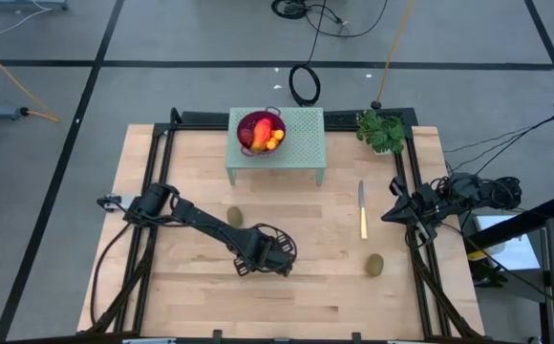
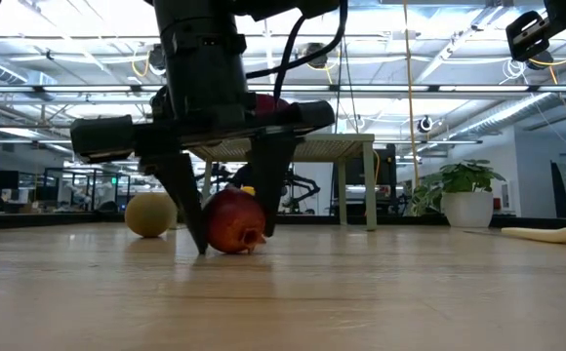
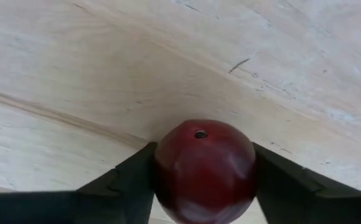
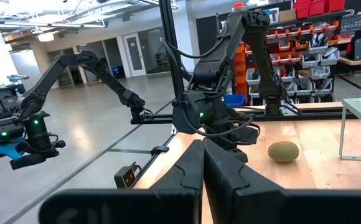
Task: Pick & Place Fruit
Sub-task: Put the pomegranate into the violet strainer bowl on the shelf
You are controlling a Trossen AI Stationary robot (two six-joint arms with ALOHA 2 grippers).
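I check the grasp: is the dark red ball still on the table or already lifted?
On the table. The low view shows the dark red ball resting on the wood between the left gripper fingers.

Two dark six-joint arms of matte black segments, with loose black cables running off their bases. The left gripper [image 2: 226, 234] carries two tapering, flat black fingers [image 3: 121, 186] beneath a wide black crossbar; the right gripper [image 4: 203, 163] shows matching wedge-shaped black fingers.
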